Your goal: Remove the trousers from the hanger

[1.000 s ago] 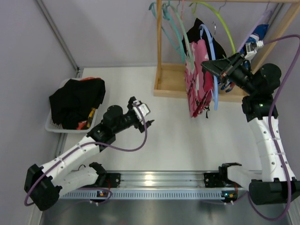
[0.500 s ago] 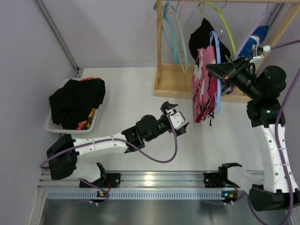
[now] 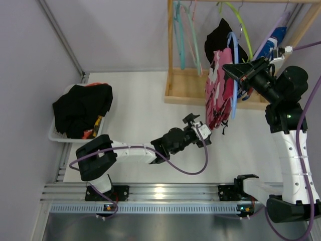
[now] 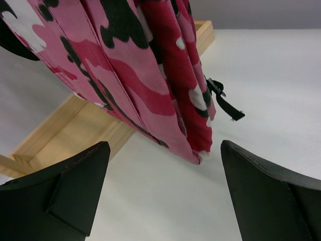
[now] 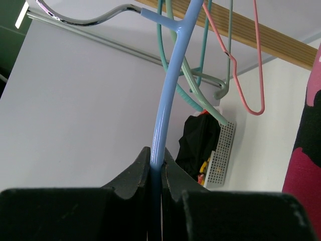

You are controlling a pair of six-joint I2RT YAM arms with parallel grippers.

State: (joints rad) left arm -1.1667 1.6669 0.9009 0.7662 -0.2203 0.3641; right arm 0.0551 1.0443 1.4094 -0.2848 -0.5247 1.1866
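Pink-red camouflage trousers [image 3: 218, 95] hang from a light blue hanger [image 3: 233, 75] at the wooden rack. My right gripper [image 3: 228, 69] is shut on the hanger's blue arm [image 5: 170, 85], which runs up between its jaws [image 5: 156, 163]. My left gripper [image 3: 199, 128] is open, low over the table just below the trousers' lower hem. In the left wrist view the camouflage cloth [image 4: 150, 75] hangs above the wide gap of the gripper [image 4: 165, 173], not touching either finger. Black trousers [image 3: 218, 36] hang behind the pink ones. A blue-and-white garment [image 3: 277, 36] hangs at the far right.
The rack's wooden base [image 3: 184, 91] lies under the trousers. Empty teal hangers [image 3: 180, 35] and a green one [image 3: 239, 22] hang on its rail. A white basket [image 3: 56, 134] of dark clothes [image 3: 83, 108] stands at the table's left.
My left arm has swung right across the table, gripper open, from beside the basket to under the trousers' hem. The right gripper with the hanger has barely moved.
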